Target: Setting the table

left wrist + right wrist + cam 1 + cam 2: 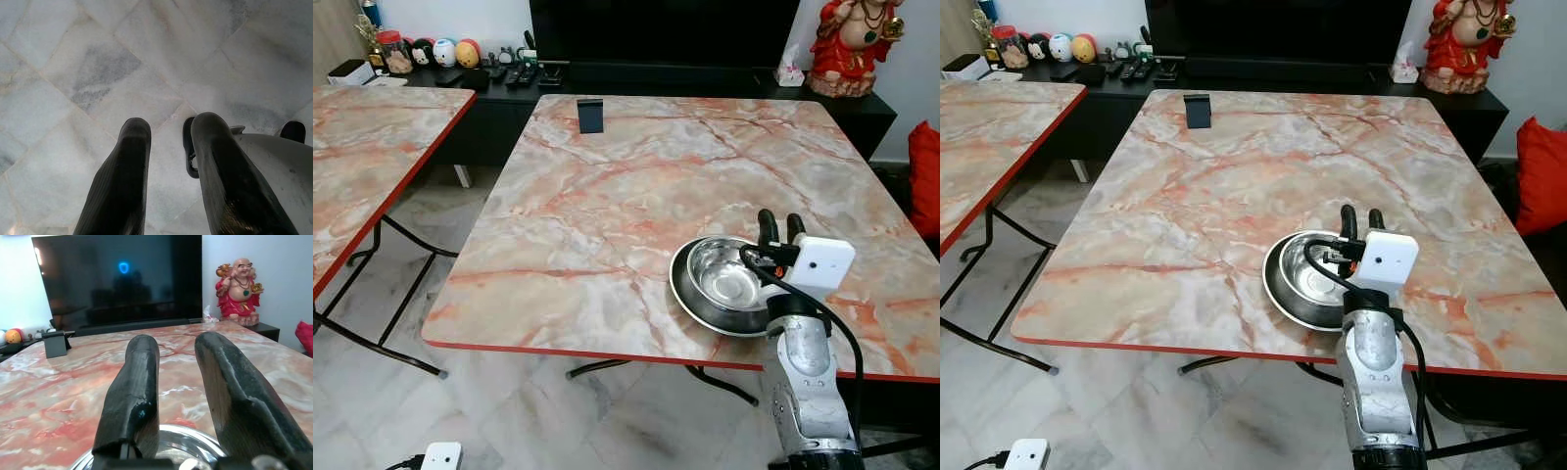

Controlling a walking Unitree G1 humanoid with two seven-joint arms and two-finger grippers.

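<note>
Stainless-steel round bowl (724,282) resting near the front edge of the pink-veined marble-pattern folding table with red rim (607,196). Right gripper (779,229) hovers above the bowl's far side, fingers parted and holding nothing. Left gripper (168,161) hangs idle over the pale marble floor tiles (98,73), fingers apart and empty. Setting appears barely begun: one bowl placed inside a larger dish, other tableware absent. No legible writing or brand is visible; a small black stand (590,115) sits at the far edge.
</note>
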